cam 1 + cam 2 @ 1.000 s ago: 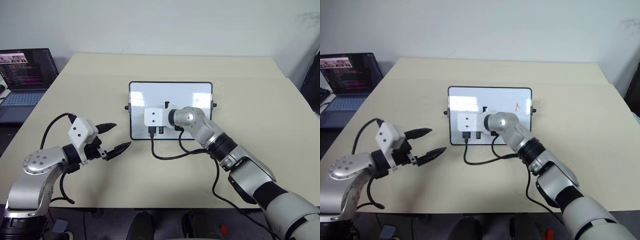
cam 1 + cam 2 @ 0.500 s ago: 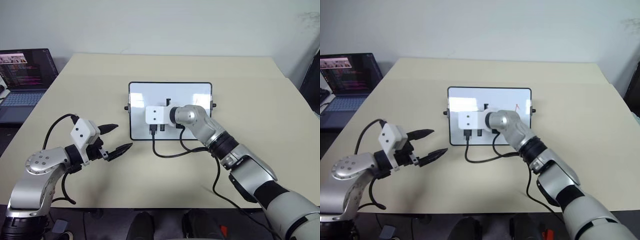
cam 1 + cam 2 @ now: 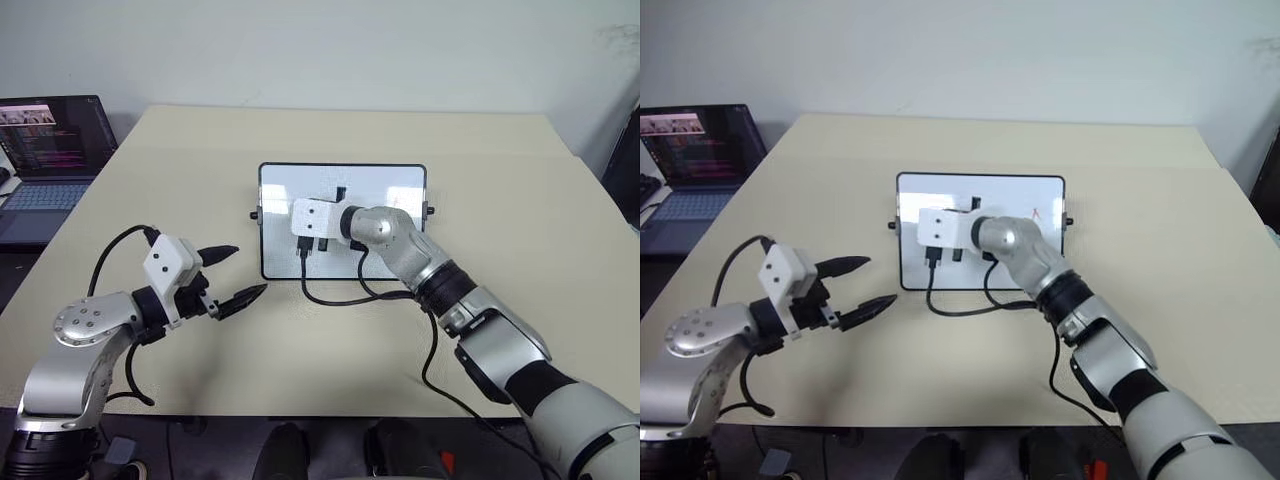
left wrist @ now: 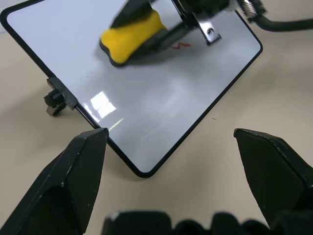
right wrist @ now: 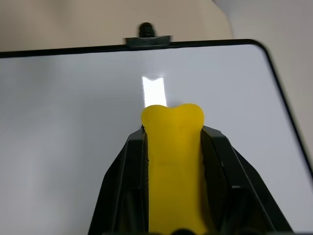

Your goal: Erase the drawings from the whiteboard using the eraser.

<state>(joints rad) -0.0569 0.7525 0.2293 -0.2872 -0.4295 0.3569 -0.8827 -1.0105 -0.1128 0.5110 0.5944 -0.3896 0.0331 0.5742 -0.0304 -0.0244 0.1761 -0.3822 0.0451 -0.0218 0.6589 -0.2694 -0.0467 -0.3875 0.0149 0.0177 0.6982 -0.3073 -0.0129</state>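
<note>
Pale beige and matte, the counter (image 3: 520,200) carries the whiteboard (image 3: 380,185) near its middle, against a plain light wall. No open container stands on it; the board is the one flat thing that bears anything, a glossy white rectangle in a thin black frame with rounded corners and small black knobs on both short sides. Bright glare patches lie on its surface.

Over the whiteboard's middle, the right claw (image 5: 172,147) is clamped on the eraser (image 5: 172,166), its two black fingers (image 5: 122,181) pressed to the long sides. That eraser is a small bright yellow block with a smooth, soft-looking skin and a notched, bone-like end that sticks out past the fingertips above the white surface. Whether it touches the board cannot be told.

One of the drawings (image 4: 177,46), a thin red squiggle, lies on the whiteboard just beside the eraser; in the right eye view it shows toward the board's right side.

Near the whiteboard's left near corner, off the board and above the bare counter, the left claw (image 3: 232,274) has its tapered black fingers spread wide, holding nothing. A laptop (image 3: 45,150) sits well to the left of the whiteboard.
</note>
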